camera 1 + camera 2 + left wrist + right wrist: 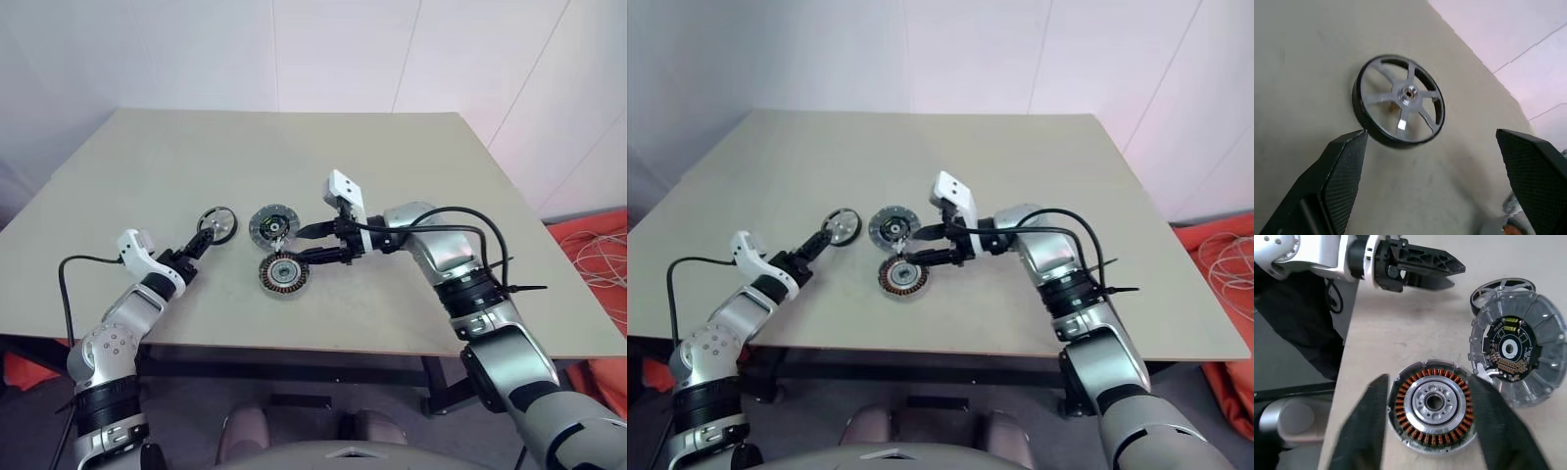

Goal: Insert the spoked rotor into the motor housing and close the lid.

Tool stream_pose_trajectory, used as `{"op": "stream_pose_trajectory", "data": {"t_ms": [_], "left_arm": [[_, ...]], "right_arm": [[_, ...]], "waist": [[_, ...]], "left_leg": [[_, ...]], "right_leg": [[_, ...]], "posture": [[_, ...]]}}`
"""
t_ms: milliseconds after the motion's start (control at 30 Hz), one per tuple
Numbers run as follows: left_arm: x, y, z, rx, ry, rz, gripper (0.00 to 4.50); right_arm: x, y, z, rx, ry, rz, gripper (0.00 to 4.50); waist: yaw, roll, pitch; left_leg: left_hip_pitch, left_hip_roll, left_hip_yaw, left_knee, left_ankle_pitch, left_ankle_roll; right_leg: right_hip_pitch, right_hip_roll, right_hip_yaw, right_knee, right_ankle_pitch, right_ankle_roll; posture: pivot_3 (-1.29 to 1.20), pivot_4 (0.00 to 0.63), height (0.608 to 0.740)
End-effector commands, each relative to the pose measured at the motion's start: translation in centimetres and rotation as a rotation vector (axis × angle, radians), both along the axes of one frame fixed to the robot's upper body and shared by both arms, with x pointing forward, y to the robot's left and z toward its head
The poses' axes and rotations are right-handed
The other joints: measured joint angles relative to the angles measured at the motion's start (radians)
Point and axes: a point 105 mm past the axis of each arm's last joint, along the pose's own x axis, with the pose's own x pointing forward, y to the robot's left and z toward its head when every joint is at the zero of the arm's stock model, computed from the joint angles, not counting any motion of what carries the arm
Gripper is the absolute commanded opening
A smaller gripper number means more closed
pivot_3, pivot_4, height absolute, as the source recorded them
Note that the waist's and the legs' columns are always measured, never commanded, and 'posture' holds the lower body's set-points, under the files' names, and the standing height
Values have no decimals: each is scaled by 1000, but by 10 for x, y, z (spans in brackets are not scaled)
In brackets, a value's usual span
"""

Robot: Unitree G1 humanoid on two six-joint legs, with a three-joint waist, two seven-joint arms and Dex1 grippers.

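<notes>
The spoked rotor [1399, 100], a black-rimmed wheel with silvery spokes, lies flat on the table [411, 166]. My left gripper [203, 236] is open just short of it, one finger [1342, 176] on each side. The lid [272, 225], a ribbed grey disc with a dark centre, lies to the right of the rotor [217, 223]. The motor housing [283, 275], with its ring of copper windings, sits in front of the lid. Above and to the right of the housing [1434, 404] my right gripper [296, 249] is open, its fingers [1366, 426] clear of it and nothing held.
The three parts lie close together near the table's front middle. The lid [1515, 350] overlaps part of the rotor [1503, 286] in the right wrist view. An orange sheet [588, 235] and white cables [600, 257] lie on the floor at the right.
</notes>
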Motion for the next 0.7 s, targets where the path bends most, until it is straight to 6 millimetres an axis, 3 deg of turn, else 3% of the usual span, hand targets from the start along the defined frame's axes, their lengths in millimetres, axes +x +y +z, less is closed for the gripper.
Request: {"op": "stream_pose_trajectory", "data": {"t_ms": [33,67,300,700], "left_arm": [[5,-1,19,-122,-53,23,4500],[5,0,20,-151,-52,36,4500],[13,0,11,-243,-20,67,4500],[26,0,-5,-357,6,103,4500]], "right_arm": [[-3,-6,22,44,-54,10,4121],[-2,-8,23,39,-72,-1,4473],[2,-21,20,-3,-117,-44,4473],[1,-26,23,-4,-125,-55,4473]], "waist": [[0,0,0],[1,-1,0],[1,-1,0],[3,-2,0]], "left_leg": [[0,0,0,0,0,0],[0,0,0,0,0,0],[-1,0,0,0,0,0],[-2,0,0,0,0,0]], "right_leg": [[0,0,0,0,-1,2],[0,0,0,0,-3,6],[1,0,0,0,-3,6],[0,0,-1,-1,-4,7]], "posture": [[0,0,740],[0,0,740],[0,0,740],[0,0,740]]}}
